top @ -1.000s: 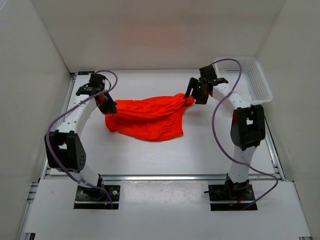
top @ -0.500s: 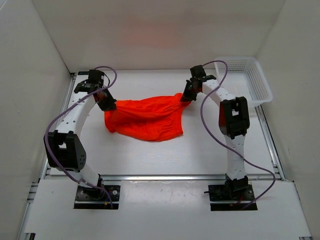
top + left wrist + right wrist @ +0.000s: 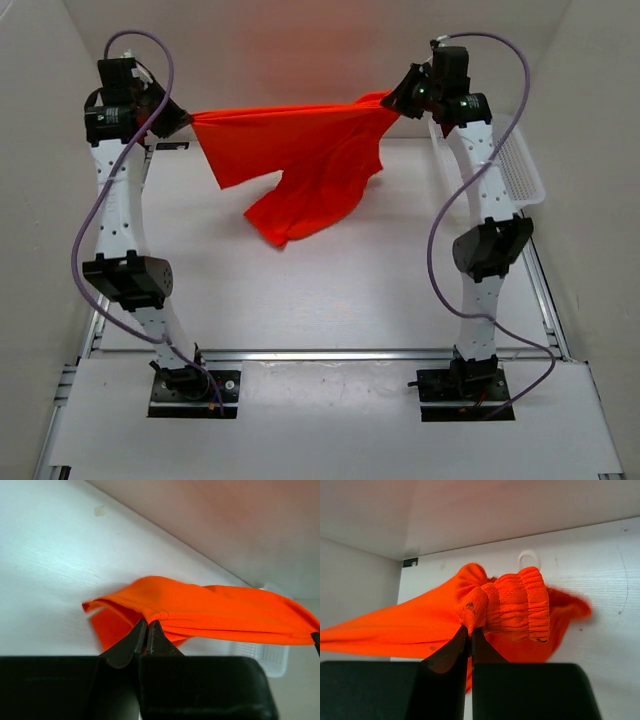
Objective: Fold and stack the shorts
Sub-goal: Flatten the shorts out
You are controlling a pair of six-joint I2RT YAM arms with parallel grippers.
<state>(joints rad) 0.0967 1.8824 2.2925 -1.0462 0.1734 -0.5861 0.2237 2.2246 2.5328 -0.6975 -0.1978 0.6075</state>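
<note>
2 ends of the shorts (image 3: 300,165) are pinched and held up in the air. The left gripper (image 3: 183,118) is clamped tight on a hemmed edge at the end far from the basket (image 3: 520,170), and the right gripper (image 3: 397,97) is closed hard on the bunched elastic waistband just beside the basket. Top edge is stretched taut between them and the rest droops to a point over the table (image 3: 300,300), well clear of the basket, can't tell if it touches down.
</note>
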